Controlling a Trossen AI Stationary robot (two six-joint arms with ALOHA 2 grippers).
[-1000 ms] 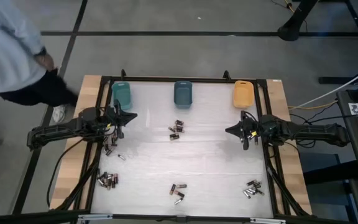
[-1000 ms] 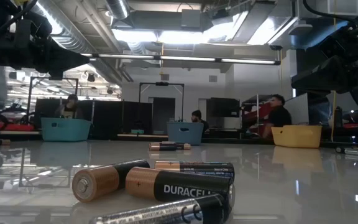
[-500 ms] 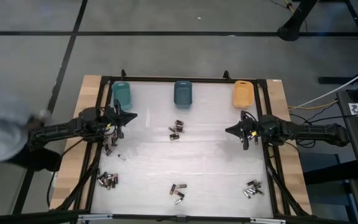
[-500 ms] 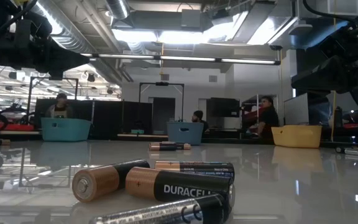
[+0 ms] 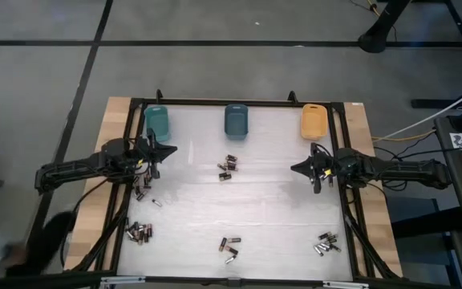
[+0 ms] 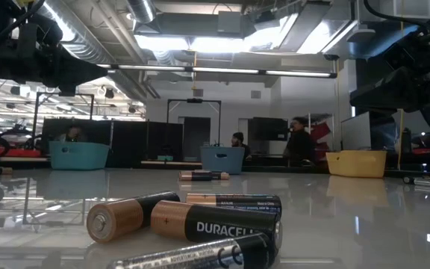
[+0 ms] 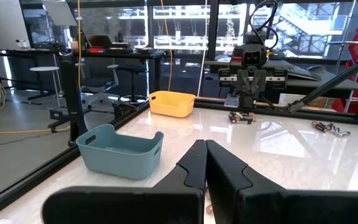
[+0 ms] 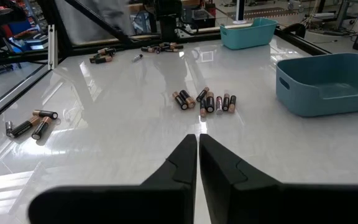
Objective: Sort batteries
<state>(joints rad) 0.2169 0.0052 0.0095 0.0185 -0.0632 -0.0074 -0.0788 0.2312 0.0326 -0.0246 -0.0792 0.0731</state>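
Here the left end effector [image 5: 169, 148] hovers pressed together near the teal bin [image 5: 156, 121]; batteries [image 5: 228, 166] lie in scattered clusters across the counter [image 5: 255, 205]; the right end effector [image 5: 295, 168] hovers closed, empty.

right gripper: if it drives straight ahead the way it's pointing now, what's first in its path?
Probably nothing soon. The right gripper, shut and empty, points across the table toward the left gripper. The central batteries lie near that line, but it seems to hover above them, so height is unclear.

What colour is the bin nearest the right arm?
Orange-yellow bin, clearest in the high view.
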